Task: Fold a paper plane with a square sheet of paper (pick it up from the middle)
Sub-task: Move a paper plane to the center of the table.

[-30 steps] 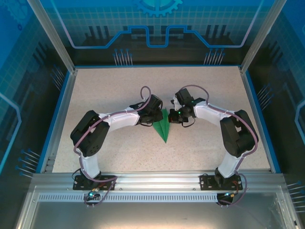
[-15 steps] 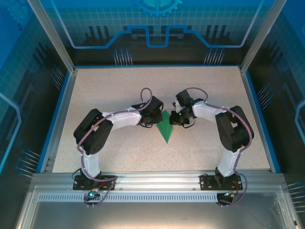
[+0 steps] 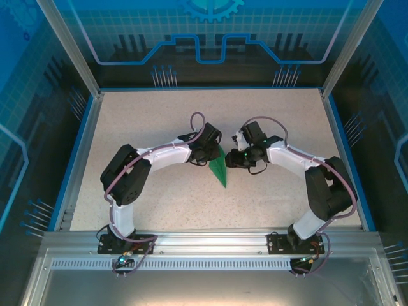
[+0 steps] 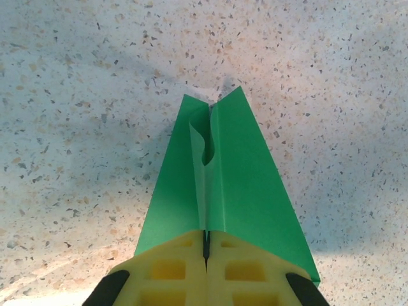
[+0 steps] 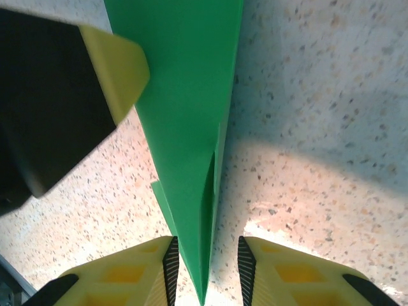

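Observation:
The square sheet of paper is green and folded into a narrow, pointed paper plane at the middle of the table, its point toward the near edge. In the left wrist view my left gripper is shut on the plane's raised centre crease, and the wings spread to either side. My right gripper is open; its ribbed pads straddle the plane's pointed end, with a gap on the right side. In the top view the left gripper and right gripper face each other across the paper.
The speckled tabletop is bordered by a blue rim and aluminium frame posts. A yellow finger of the left gripper shows at the upper left of the right wrist view, close beside the paper.
The right gripper's jaws have parted from shut and let go of the plane. The right arm's elbow swung outward to the right. The plane's point has shifted slightly.

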Available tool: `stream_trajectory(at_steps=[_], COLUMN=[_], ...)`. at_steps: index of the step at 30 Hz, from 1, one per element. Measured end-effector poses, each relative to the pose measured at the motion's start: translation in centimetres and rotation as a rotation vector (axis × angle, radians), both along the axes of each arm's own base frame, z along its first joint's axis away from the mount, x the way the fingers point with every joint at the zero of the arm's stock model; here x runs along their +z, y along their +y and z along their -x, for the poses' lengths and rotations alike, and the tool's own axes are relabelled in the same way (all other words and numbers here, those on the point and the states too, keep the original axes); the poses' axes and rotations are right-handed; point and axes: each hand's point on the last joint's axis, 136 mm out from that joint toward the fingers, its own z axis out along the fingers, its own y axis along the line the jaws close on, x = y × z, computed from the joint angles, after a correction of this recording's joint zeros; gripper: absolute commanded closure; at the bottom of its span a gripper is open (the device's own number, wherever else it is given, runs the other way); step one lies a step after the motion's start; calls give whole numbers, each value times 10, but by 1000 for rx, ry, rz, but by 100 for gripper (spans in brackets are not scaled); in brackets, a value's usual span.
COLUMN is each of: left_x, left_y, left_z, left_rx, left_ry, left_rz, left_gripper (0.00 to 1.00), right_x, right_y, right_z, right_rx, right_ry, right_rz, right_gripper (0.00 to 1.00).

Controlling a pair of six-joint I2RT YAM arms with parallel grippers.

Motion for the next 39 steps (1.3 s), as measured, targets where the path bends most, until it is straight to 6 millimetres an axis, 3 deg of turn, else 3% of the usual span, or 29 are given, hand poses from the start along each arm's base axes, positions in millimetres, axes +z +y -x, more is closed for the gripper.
stream_trajectory(at_steps=[9, 20, 31, 39], left_x=[-4, -4, -1, -1], left_y=[0, 0, -2, -2], left_z=[2, 2, 0, 0], left_rx=[-3, -3, -2, 13], left_ry=[16, 18, 12, 17], left_rz=[-13, -14, -9, -1], left_gripper=[98, 98, 94, 98], right_x=[-8, -14, -28, -31], right_y=[10, 24, 25, 31], right_z=[10, 12, 13, 11], right_rx=[42, 76, 77, 76], right_ry=[10, 22, 54, 46], right_rz=[4, -29, -18, -29], right_gripper=[77, 78, 75, 77])
